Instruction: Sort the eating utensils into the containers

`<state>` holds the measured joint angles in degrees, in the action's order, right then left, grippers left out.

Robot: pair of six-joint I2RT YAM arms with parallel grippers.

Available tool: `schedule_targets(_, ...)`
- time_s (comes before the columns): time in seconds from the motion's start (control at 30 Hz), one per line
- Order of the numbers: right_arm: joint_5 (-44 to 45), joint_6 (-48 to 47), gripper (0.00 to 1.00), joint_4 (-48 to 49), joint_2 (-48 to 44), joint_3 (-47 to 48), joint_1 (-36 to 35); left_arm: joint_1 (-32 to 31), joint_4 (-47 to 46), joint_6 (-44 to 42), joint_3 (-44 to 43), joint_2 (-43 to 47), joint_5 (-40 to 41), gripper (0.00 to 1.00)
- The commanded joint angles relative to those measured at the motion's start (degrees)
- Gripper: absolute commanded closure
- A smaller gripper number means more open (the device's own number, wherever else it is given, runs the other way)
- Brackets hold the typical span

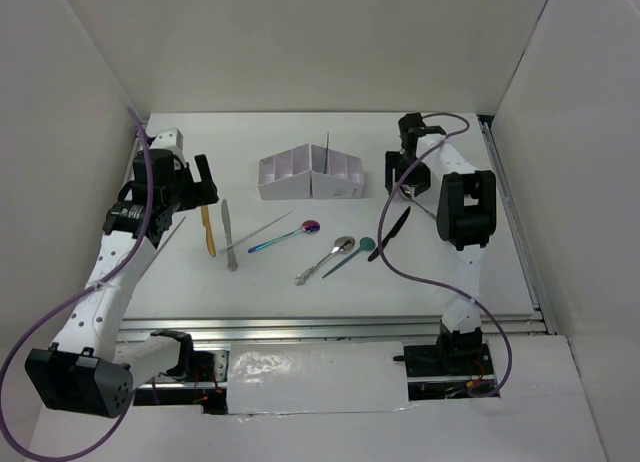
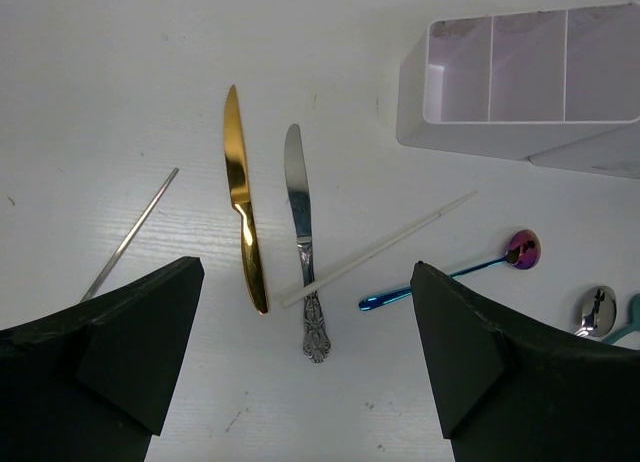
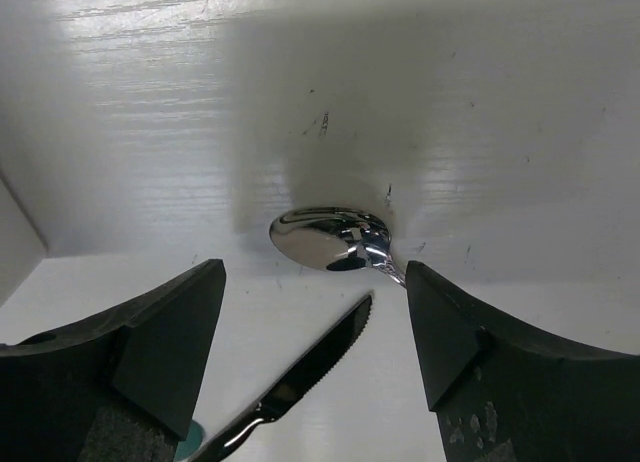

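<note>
Utensils lie spread on the table [image 1: 300, 132], at 6 o'clock from the white organizer box [image 1: 310, 175]. Farthest left, a thin silver stick [image 2: 130, 232] lies by the left arm. The left gripper [image 1: 205, 180] hovers at 9 o'clock from the box, its fingers [image 2: 120, 352] spread wide and holding nothing. At its 6 o'clock lie the gold knife [image 2: 243, 212] and, just beside it, the silver knife [image 2: 303, 247], both blades pointing to 12. A pale stick [image 2: 380, 249] crosses the silver knife's handle and slants toward 2 o'clock. Next come the iridescent spoon [image 1: 285, 237], a silver spoon [image 1: 325, 260], the teal spoon [image 1: 350, 257] and the black knife [image 1: 388, 234], all slanted much the same way. The right gripper [image 1: 400, 174] hangs at 3 o'clock from the box, its fingers [image 3: 150, 352] parted and empty. In its wrist view the bowl of a second silver spoon [image 3: 330, 240] lies between them, with the black knife's serrated tip at its 6 o'clock.
</note>
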<state>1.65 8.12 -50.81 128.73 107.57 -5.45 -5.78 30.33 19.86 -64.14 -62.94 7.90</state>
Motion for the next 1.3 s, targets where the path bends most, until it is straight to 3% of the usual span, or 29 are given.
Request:
schedule_targets(0.0,8.51,1.37,0.2,0.78,-0.23,1.77,-2.71,-0.2,-1.76,0.27,-2.48,-0.61,0.01,0.01)
schedule_targets(0.23,21.28,2.69,0.31,4.22,-0.23,0.28,-6.23,-0.19,-1.85,0.09,-2.13,-0.87,0.27,0.01)
schedule_targets(0.9,22.52,3.13,0.59,5.81,3.29,-0.87,-6.94,-0.11,-1.59,-0.61,-1.08,-0.08,1.5,0.01)
schedule_targets(1.07,23.66,3.39,0.77,7.21,1.36,-2.36,-7.46,-0.19,-1.68,-0.61,-0.81,-0.08,1.42,0.01)
schedule_targets(1.2,24.8,3.39,0.99,7.21,-0.4,-2.19,-7.73,-0.11,-1.5,-0.52,-0.72,0.01,1.42,0.01)
schedule_targets(1.27,25.33,3.22,1.0,6.78,-1.19,-1.75,-7.73,-0.11,-1.41,-0.52,-0.55,0.36,1.33,0.01)
